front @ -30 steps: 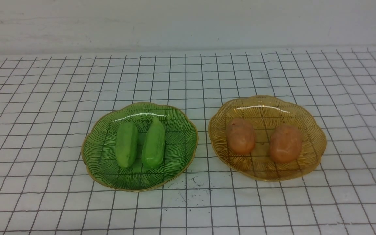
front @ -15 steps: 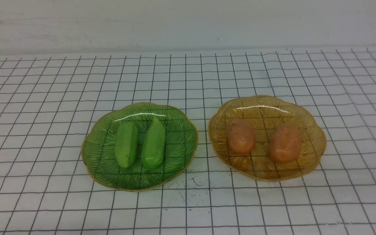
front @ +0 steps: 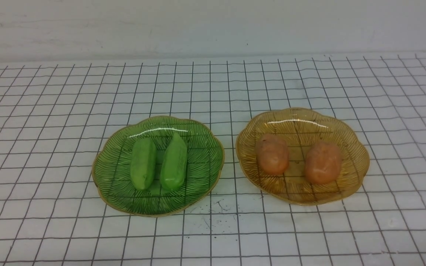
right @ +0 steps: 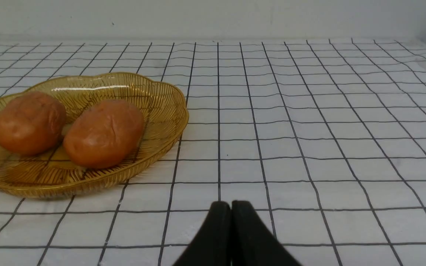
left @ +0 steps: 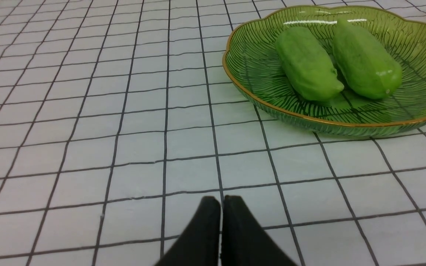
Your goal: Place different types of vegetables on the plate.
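Note:
Two light-green cucumber-like vegetables [front: 144, 163] [front: 174, 162] lie side by side in a green glass plate [front: 118, 170]. Two orange-brown potato-like vegetables [front: 272, 154] [front: 323, 162] lie in an amber glass plate [front: 357, 162]. Neither gripper shows in the front view. In the left wrist view my left gripper [left: 220, 199] is shut and empty, low over the cloth, short of the green plate [left: 250, 92] and its cucumbers [left: 306, 62]. In the right wrist view my right gripper [right: 231, 204] is shut and empty, short of the amber plate [right: 168, 111] and its potatoes [right: 104, 133].
A white cloth with a black grid [front: 213, 236] covers the table. A pale wall [front: 213, 26] rises at the table's far edge. Small dark specks [front: 213, 212] mark the cloth in front of the gap between the plates.

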